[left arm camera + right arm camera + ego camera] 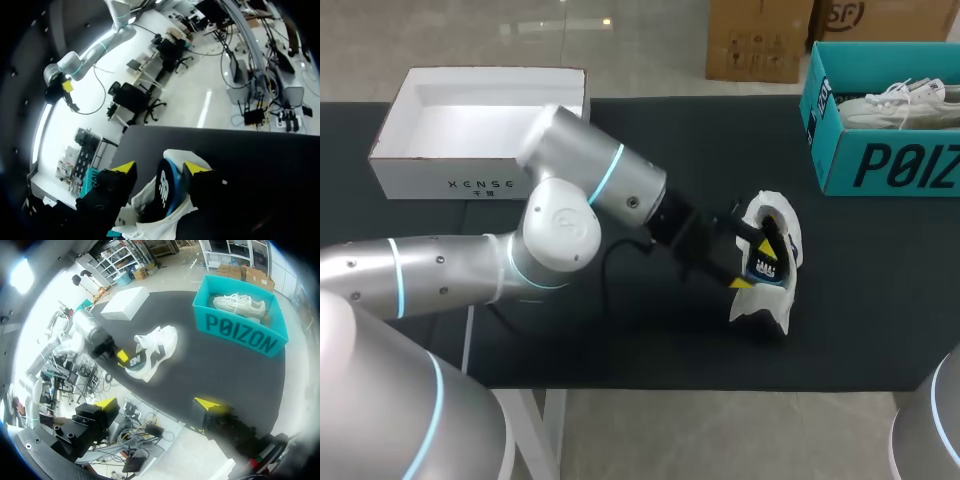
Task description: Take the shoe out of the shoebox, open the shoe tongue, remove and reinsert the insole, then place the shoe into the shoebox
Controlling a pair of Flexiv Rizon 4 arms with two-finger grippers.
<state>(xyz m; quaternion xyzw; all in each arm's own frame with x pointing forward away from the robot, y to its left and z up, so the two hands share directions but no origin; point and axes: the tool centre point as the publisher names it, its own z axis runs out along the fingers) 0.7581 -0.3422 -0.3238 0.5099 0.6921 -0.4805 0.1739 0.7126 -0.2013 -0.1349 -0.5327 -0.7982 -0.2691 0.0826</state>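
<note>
A white shoe (767, 300) lies on the black table right of the middle, its opening towards my left arm. A dark insole (766, 264) with a blue edge and white print stands up out of it. My left gripper (755, 256) is at the shoe's opening, one yellow tip on either side of the insole. In the left wrist view the insole (165, 187) stands between the fingers of the left gripper (161, 167). One finger is close against it, a gap shows at the other, and the shoe (160, 225) is below. My right gripper (156, 403) hangs open, high over the table's front edge, away from the shoe (155, 347).
A teal shoebox (880, 165) stands at the back right with another white shoe (900, 100) inside. A white open box (440, 170) sits at the back left. My right arm (930, 420) shows at the front right corner.
</note>
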